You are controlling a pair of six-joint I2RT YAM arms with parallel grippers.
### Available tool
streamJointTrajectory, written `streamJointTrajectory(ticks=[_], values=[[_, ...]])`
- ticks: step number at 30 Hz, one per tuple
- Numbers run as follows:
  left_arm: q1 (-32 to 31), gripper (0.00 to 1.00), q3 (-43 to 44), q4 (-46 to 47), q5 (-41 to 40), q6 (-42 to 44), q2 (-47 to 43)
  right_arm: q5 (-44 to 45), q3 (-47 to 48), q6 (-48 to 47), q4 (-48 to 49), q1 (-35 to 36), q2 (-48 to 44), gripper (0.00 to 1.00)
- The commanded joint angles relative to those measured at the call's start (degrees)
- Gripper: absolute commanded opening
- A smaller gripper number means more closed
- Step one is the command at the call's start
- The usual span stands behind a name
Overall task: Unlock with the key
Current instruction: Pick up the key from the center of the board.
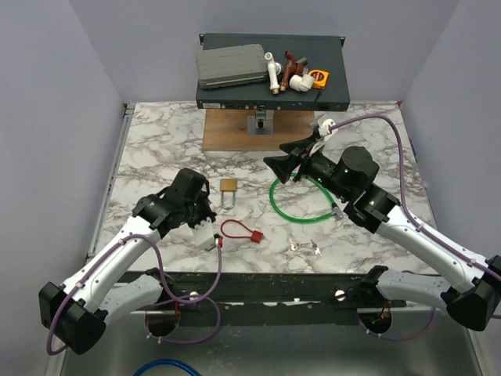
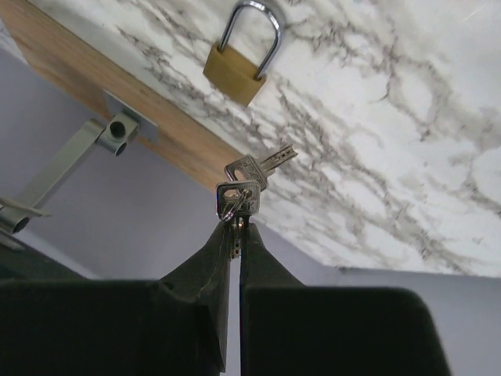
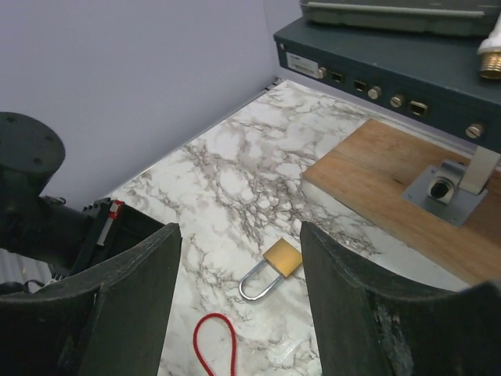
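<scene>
Left gripper (image 2: pixel 237 225) pinched shut on keys (image 2: pixel 249 178); keys too small to make out from above. Right gripper (image 3: pixel 240 235) wide open, holding nothing. Padlock (image 1: pixel 228 186) lies flat on white marble table (image 1: pixel 156 149), between arms. Grey walls (image 1: pixel 47 94) around.

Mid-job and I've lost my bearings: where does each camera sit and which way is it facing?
Top external: above and behind the bases, looking down on the marble table; both arms show.
Left wrist: on the left arm, looking along the left hand, shut on the keys, towards the padlock.
Right wrist: on the right arm, looking leftward across the table through the open right hand; the left arm shows too.
Shared: all three show the padlock; both wrist views, the wooden board.
</scene>
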Motion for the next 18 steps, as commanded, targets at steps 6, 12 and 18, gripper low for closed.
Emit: streamJointTrajectory(ticks=[6,12,18], values=[[-4.18,0.04,16.04,9.0,-12.99,37.44,8.38,12.23,-3.5,2.48,6.41,-1.72,0.82,0.67],[-2.42,0.03,10.02,17.77,9.44,36.58,4.23,9.63,-5.68,3.65,9.22,-2.17,0.43,0.67],[-1.18,0.02,2.76,14.64,10.69,37.74,-0.52,6.42,-7.2,4.09,10.07,-3.15,-0.59,0.68]])
